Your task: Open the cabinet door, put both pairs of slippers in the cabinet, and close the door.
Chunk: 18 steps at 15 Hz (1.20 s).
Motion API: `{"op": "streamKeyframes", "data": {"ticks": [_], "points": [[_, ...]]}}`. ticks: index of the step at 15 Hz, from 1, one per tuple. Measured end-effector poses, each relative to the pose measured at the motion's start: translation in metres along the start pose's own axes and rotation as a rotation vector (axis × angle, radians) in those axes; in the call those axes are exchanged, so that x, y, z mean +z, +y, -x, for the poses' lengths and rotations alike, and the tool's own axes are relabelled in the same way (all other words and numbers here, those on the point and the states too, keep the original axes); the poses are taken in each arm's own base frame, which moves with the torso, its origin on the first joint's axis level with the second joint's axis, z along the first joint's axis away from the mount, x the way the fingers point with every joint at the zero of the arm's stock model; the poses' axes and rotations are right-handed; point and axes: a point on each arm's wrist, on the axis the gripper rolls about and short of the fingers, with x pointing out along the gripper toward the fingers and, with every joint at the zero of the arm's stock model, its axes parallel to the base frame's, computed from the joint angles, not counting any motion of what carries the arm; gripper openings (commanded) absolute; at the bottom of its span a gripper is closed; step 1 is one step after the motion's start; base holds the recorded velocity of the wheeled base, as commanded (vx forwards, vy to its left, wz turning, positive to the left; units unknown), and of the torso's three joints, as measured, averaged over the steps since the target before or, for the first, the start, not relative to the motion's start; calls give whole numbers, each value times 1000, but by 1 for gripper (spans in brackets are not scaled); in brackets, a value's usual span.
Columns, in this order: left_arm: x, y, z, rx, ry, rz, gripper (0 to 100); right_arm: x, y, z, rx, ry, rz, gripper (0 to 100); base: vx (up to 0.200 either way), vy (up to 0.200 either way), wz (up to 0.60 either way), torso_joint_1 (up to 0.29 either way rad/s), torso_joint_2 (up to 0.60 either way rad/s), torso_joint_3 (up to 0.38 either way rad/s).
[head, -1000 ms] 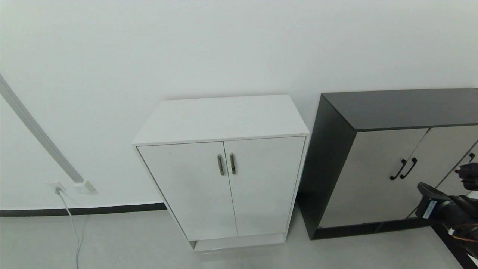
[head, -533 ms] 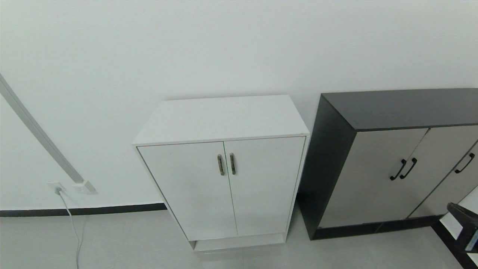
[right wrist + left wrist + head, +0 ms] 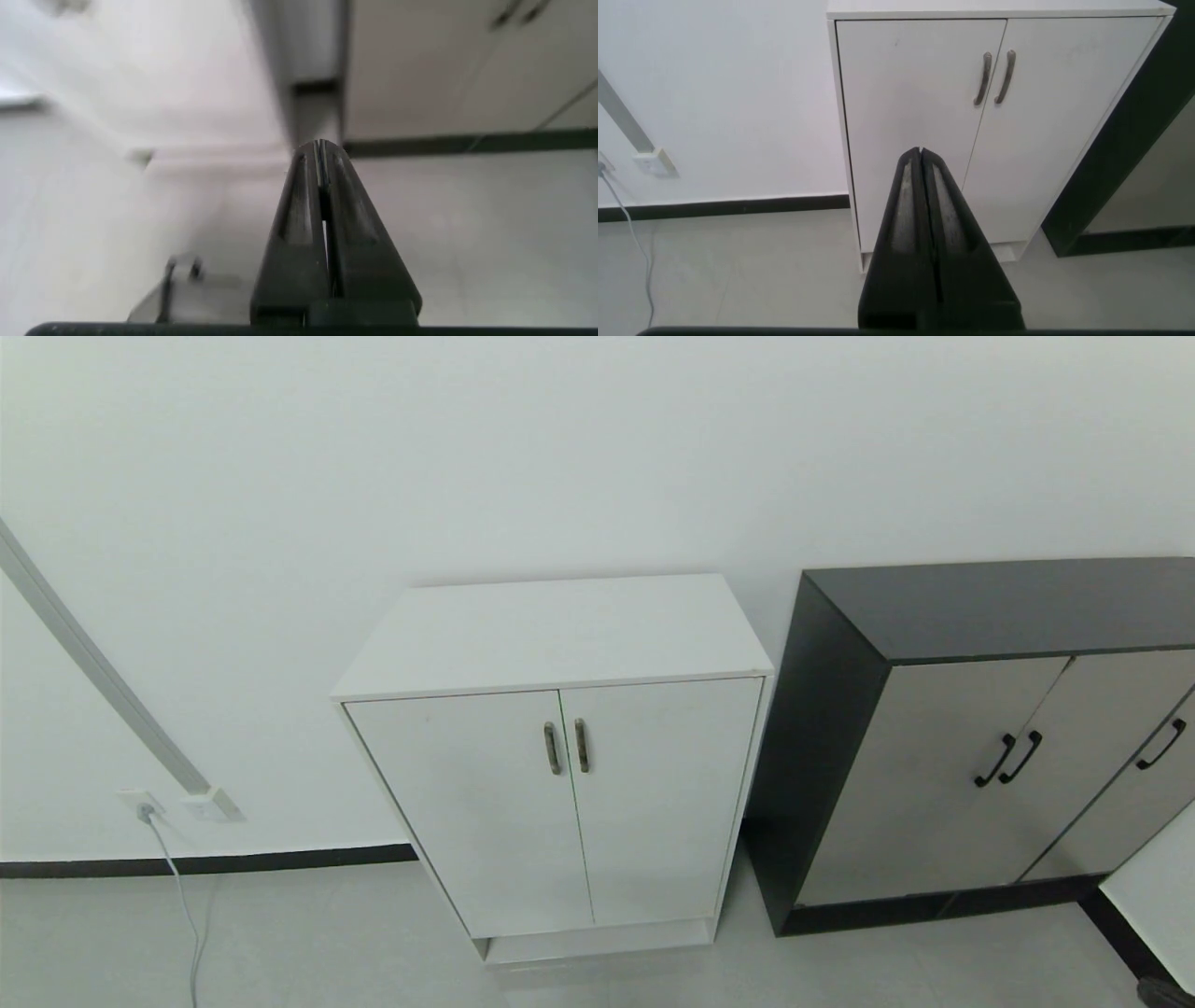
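Observation:
The white cabinet (image 3: 560,803) stands against the wall with both doors shut. Its two metal handles (image 3: 567,747) sit side by side at the middle seam. In the left wrist view my left gripper (image 3: 921,154) is shut with nothing in it. It is held well back from the cabinet (image 3: 924,84), pointing at the left door below the handles (image 3: 995,77). My right gripper (image 3: 320,147) is also shut and empty, hanging over the grey floor off to the right of the cabinets.
A dark cabinet (image 3: 831,709) with grey doors and black handles stands close to the right of the white one. A wall socket (image 3: 140,803) and its cable (image 3: 177,896) are on the left. A white surface's corner (image 3: 1158,896) juts in at the bottom right.
My right arm, seen at the right edge of the head view a second ago, has moved sideways and mostly out of that view. The cabinet doors have not moved.

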Motion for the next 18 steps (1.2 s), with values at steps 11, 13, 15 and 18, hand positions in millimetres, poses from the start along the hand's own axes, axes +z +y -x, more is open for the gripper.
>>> {"op": "streamKeyframes", "data": {"ticks": [11,13,15,18], "points": [[0,0,0,0,0,0,0,-33,0,31,72,16,38,0,0,0,0,0,0,0],[0,0,0,0,0,0,0,-34,-1,35,23,-23,83,0,0,0,0,0,0,0],[0,0,0,0,0,0,0,-34,-2,38,-90,-55,138,0,0,0,0,0,0,0],[0,0,0,0,0,0,0,-39,-2,45,-150,-118,150,0,0,0,0,0,0,0]]}}
